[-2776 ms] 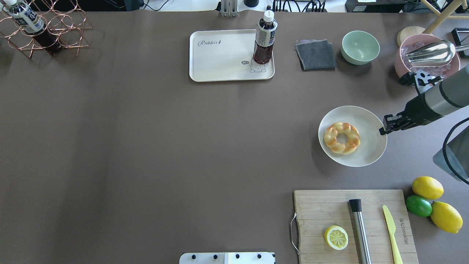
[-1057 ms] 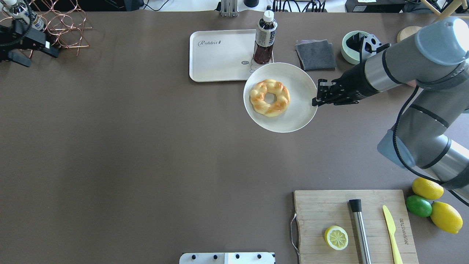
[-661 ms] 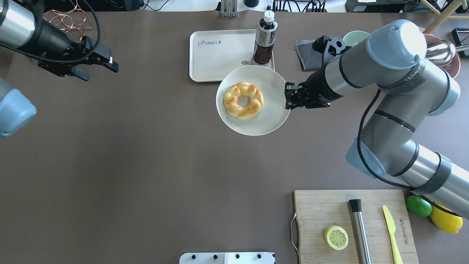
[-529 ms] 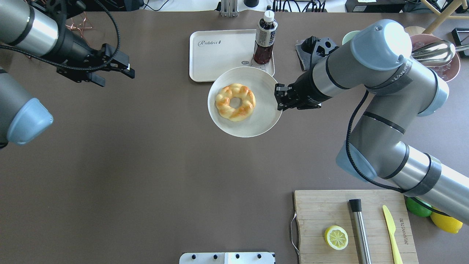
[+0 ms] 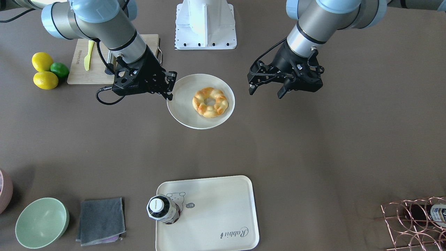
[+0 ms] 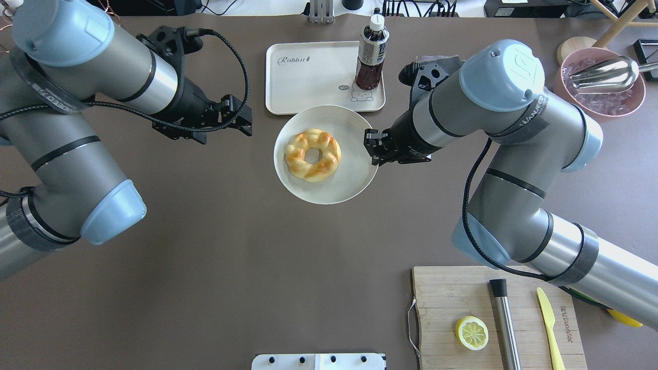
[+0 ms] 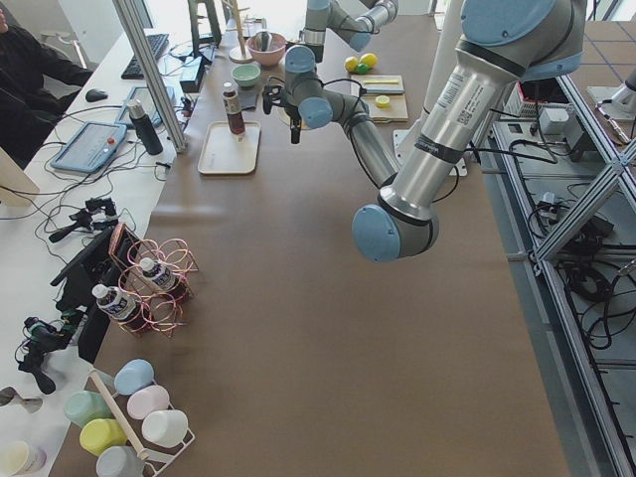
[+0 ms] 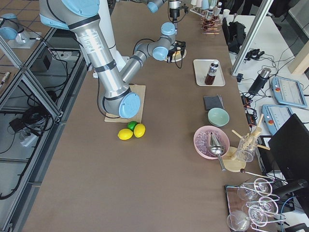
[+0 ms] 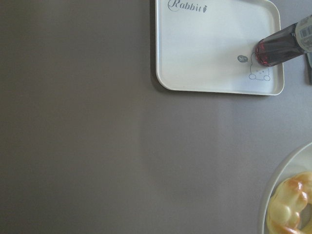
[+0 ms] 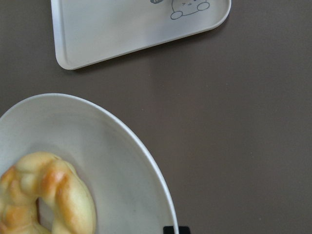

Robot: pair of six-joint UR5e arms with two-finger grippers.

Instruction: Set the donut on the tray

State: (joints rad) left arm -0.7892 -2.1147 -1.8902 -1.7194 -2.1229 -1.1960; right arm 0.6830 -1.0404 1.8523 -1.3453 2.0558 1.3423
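Note:
The donut [image 6: 313,154], a golden braided ring, lies on a round white plate [image 6: 349,185]. My right gripper [image 6: 371,149] is shut on the plate's right rim and holds it above the table, just in front of the tray. The cream tray [image 6: 308,82] with "Rabbit" lettering lies at the far middle; a dark drink bottle [image 6: 371,54] stands on its right end. My left gripper [image 6: 248,122] is open and empty, a short way left of the plate. In the front-facing view the donut [image 5: 210,102] sits between the right gripper [image 5: 169,87] and the left gripper [image 5: 265,92].
A wooden cutting board [image 6: 452,293] with a lemon half [image 6: 472,333], a steel rod and a yellow knife is at the near right. A green bowl [image 5: 41,223] and a grey cloth [image 5: 101,219] lie right of the tray. A copper wire rack [image 5: 414,219] stands at the far left.
My right gripper has carried the plate with the donut from the table's right side to the middle, in front of the tray. My left arm has swung in from the far left towards the plate.

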